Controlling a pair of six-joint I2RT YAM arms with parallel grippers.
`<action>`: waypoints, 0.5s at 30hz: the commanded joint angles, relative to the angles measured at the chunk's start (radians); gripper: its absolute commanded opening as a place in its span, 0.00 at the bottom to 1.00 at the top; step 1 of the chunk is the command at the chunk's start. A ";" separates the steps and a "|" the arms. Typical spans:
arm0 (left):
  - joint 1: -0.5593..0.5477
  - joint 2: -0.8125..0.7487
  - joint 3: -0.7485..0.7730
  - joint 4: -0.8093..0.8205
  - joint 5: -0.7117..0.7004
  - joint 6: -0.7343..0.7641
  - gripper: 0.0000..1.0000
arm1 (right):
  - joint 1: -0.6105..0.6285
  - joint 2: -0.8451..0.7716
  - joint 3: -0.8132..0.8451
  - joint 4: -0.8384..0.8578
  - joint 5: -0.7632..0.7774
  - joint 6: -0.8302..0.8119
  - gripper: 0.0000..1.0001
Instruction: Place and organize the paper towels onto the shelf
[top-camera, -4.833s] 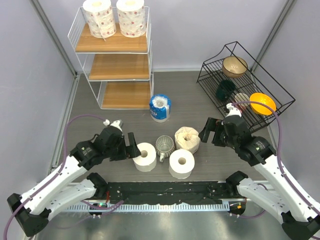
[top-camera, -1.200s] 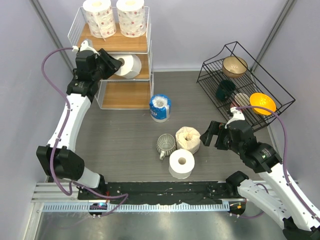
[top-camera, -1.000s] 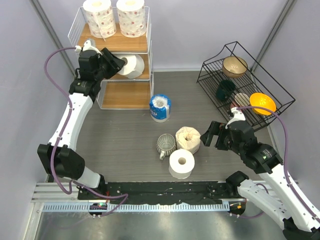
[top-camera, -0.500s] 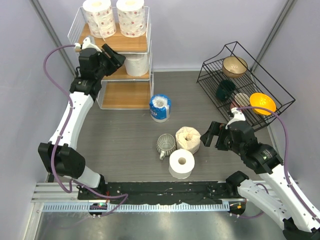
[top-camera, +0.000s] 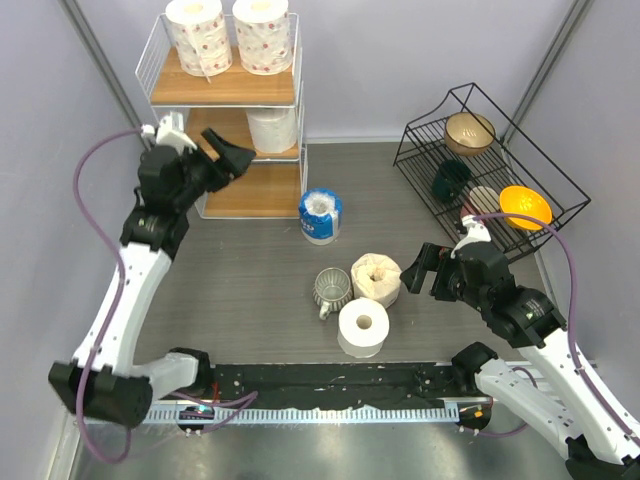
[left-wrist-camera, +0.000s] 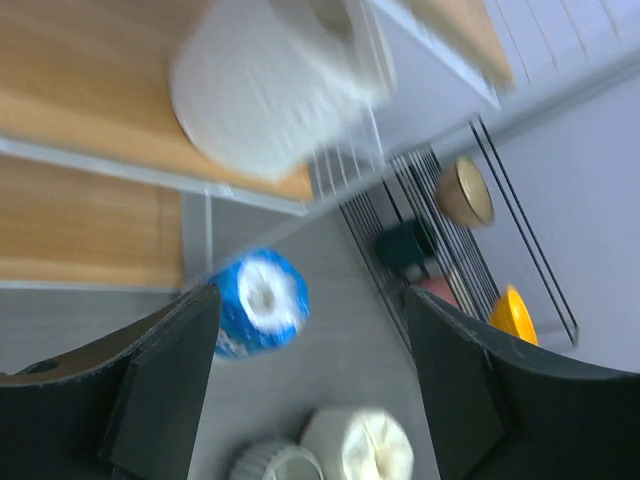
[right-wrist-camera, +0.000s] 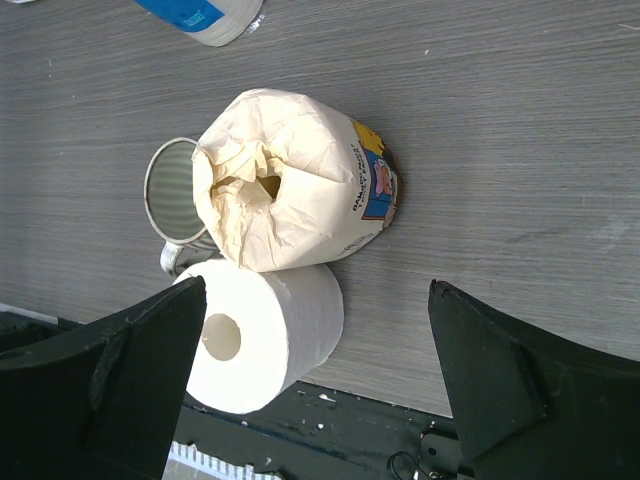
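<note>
Left gripper (top-camera: 236, 164) hangs empty, jaws spread, just off the shelf (top-camera: 225, 90), where a plain white roll (top-camera: 272, 128) stands on the middle board. I'd say next up is the blue-wrapped roll (top-camera: 320, 215). The right gripper (top-camera: 418, 272), jaws wide, sits beside the cream roll (right-wrist-camera: 290, 180). Its colourful label's too small to read.

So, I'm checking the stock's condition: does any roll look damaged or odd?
Yes. The cream roll, standing on the table beside the glass mug, has a crumpled, torn-open top and looks ragged.
</note>
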 joint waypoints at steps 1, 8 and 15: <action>-0.109 -0.198 -0.267 0.002 0.166 0.034 0.80 | 0.005 0.010 0.007 0.024 -0.004 -0.008 0.98; -0.720 -0.295 -0.579 0.021 -0.211 -0.066 0.84 | 0.005 0.027 0.015 0.035 0.010 -0.017 0.98; -1.072 -0.088 -0.519 0.070 -0.422 -0.115 0.85 | 0.003 -0.003 0.018 0.035 0.015 0.012 0.98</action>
